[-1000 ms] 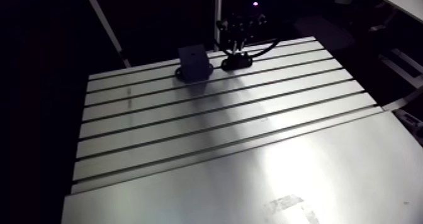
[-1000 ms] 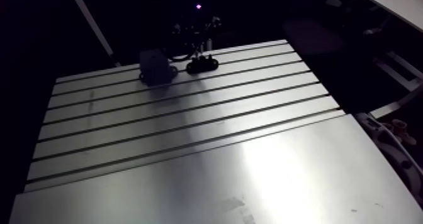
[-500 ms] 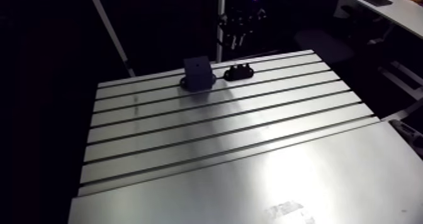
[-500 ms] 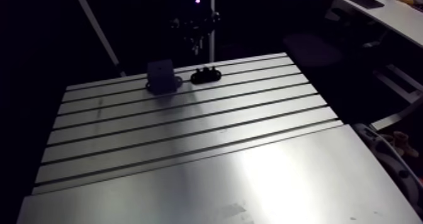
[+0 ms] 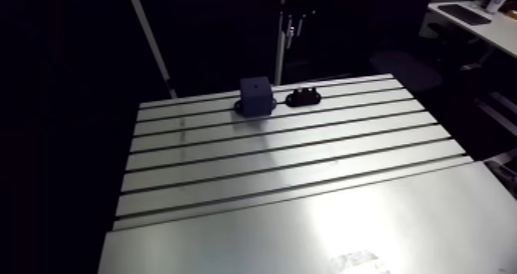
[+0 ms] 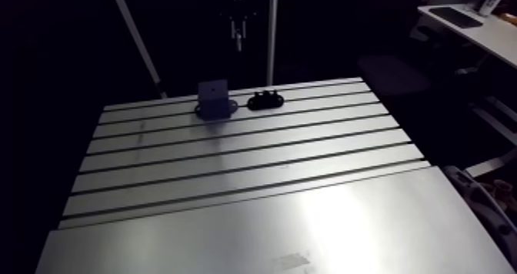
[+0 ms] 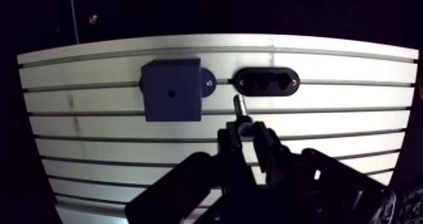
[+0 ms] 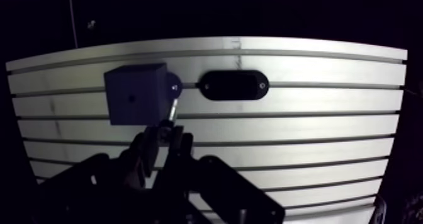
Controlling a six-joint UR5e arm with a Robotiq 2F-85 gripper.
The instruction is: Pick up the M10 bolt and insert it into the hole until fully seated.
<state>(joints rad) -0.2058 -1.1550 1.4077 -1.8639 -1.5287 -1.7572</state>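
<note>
Holds the gripper [image 7: 247, 133] high over the far end of the slotted table [image 5: 308, 177], up at the top edge of the arm view. Points it down at the table's far rows.

Clamps the M10 bolt [image 7: 238, 107] at its head end between the two fingers [image 7: 228, 145], drawn in to a narrow gap and pressed against it. Leaves the shank projecting past the fingertips toward the table. Carries the bolt well clear of the surface, touching nothing else.

Places the bolt's free end, in the wrist view, ahead of the fingers. Sets it near the gap between the blue-grey block [image 7: 170, 110] and the black oval fixture [image 7: 267, 82]. Cannot be fixed more closely, since the two eyes differ.

Sits apart from the hole [image 7: 171, 93] in the centre of the block's top face. Finds block and fixture just beside each other along the far slots.
</note>
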